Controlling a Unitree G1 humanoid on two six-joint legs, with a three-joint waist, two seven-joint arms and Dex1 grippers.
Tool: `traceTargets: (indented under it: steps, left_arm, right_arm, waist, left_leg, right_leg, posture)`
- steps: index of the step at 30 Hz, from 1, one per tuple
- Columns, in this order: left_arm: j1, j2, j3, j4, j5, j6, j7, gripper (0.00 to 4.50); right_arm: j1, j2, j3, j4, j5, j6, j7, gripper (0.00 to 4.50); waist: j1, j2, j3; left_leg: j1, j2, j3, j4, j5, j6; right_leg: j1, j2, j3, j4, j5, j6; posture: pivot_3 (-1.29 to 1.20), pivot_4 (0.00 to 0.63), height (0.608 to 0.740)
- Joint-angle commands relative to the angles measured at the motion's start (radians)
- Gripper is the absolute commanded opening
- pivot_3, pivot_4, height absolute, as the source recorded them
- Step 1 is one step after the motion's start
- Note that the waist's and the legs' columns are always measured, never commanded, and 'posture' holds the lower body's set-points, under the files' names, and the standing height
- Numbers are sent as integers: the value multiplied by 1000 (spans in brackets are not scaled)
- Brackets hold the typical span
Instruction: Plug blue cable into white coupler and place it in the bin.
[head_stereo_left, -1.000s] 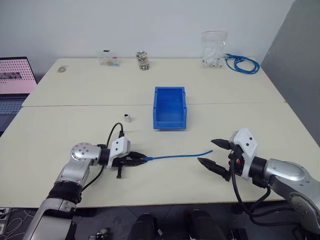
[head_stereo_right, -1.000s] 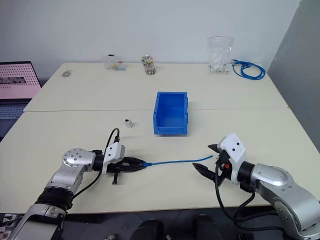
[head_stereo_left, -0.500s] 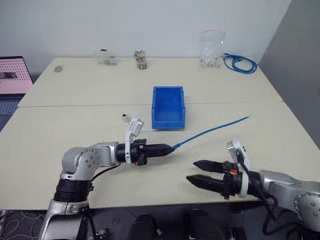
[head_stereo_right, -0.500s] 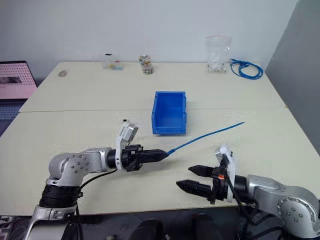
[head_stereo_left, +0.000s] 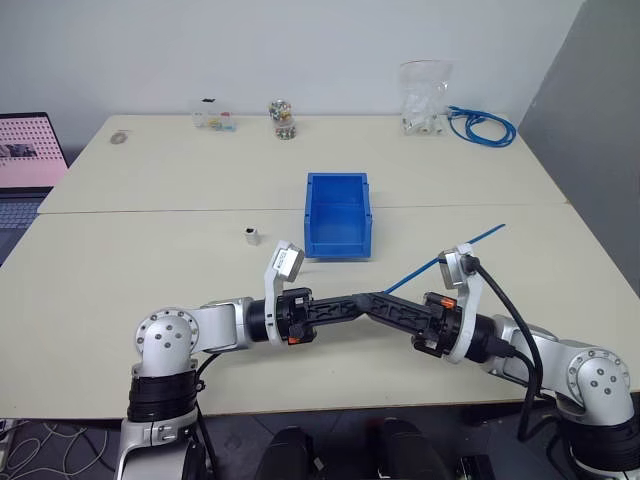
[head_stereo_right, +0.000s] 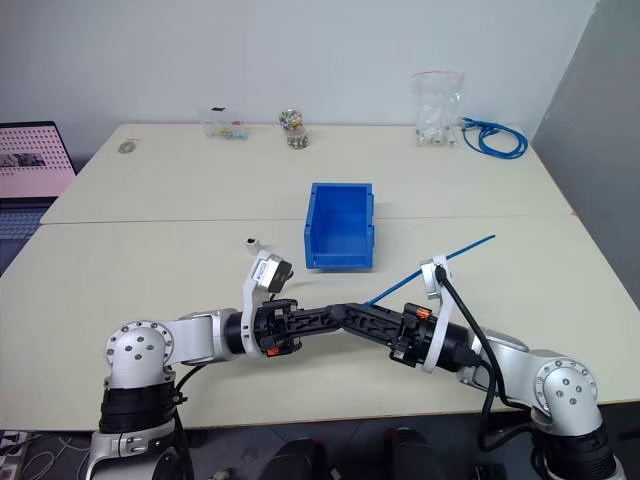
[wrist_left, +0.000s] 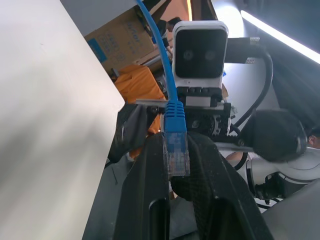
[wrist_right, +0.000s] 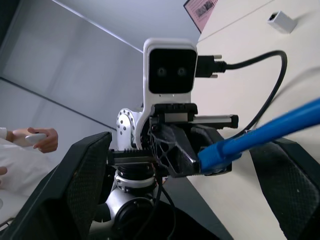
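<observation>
Nearest the robot, the left gripper (head_stereo_left: 352, 301) pinches the plug end of the blue cable (head_stereo_left: 462, 248) between its pressed fingers, holding it level above the table (head_stereo_left: 120, 290), seemingly to offer it for a handover; the right gripper (head_stereo_left: 383, 308) meets it tip to tip, fingers spread either side of the plug, not yet closed; the cable's free length slants up past the right wrist; further off, the white coupler (head_stereo_left: 252, 236) stands untouched, just beside the empty bin (head_stereo_left: 338, 214); plugging appears not yet begun.
</observation>
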Motion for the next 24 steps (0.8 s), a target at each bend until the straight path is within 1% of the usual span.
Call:
traceTargets:
  steps: [1,4,11,15,16,22,23,24]
  left_arm:
    - [13,17,0,-37,-59,-15,18,250]
    - [21,20,-10,-41,-73,-27,32,250]
    - [33,23,-30,-47,-106,-56,61,250]
    - [25,27,-40,-39,-110,-73,68,250]
    - [25,26,-42,-39,-111,-77,71,250]
    - [28,39,-52,-45,-111,-94,64,250]
    - [31,48,-52,-49,-115,-90,52,950]
    - [33,59,-53,-54,-117,-87,36,1099]
  right_arm:
    - [-26,-8,8,-9,28,-37,1,3512]
    - [-35,-12,11,4,24,-47,0,2889]
    - [-32,-30,13,11,38,-59,-5,1166]
    - [-22,-45,23,0,42,-62,-3,266]
    - [-19,-48,25,-2,41,-63,-2,142]
    - [-34,-58,37,-4,37,-67,-8,132]
    - [-37,-60,37,-3,34,-67,-8,132]
    - [-41,-62,37,0,30,-67,-7,132]
  waist:
    - [-1,0,0]
    - [0,0,0]
    - [0,0,0]
    - [0,0,0]
    - [0,0,0]
    - [0,0,0]
    - [0,0,0]
    - [-1,0,0]
  left_leg:
    - [0,0,0,0,0,0]
    - [0,0,0,0,0,0]
    - [0,0,0,0,0,0]
    - [0,0,0,0,0,0]
    - [0,0,0,0,0,0]
    - [0,0,0,-1,0,0]
    - [0,0,0,-1,0,0]
    - [0,0,0,-1,0,0]
  right_leg:
    - [0,0,0,0,0,0]
    - [0,0,0,0,0,0]
    - [0,0,0,-1,0,0]
    - [0,0,0,0,0,0]
    - [0,0,0,-1,0,0]
    - [0,0,0,-1,0,0]
    - [0,0,0,-1,0,0]
    - [0,0,0,-1,0,0]
  posture:
    - [0,150,740]
    - [0,150,740]
    - [0,150,740]
    - [0,150,740]
    - [0,150,740]
    - [0,150,740]
    - [0,150,740]
    - [0,150,740]
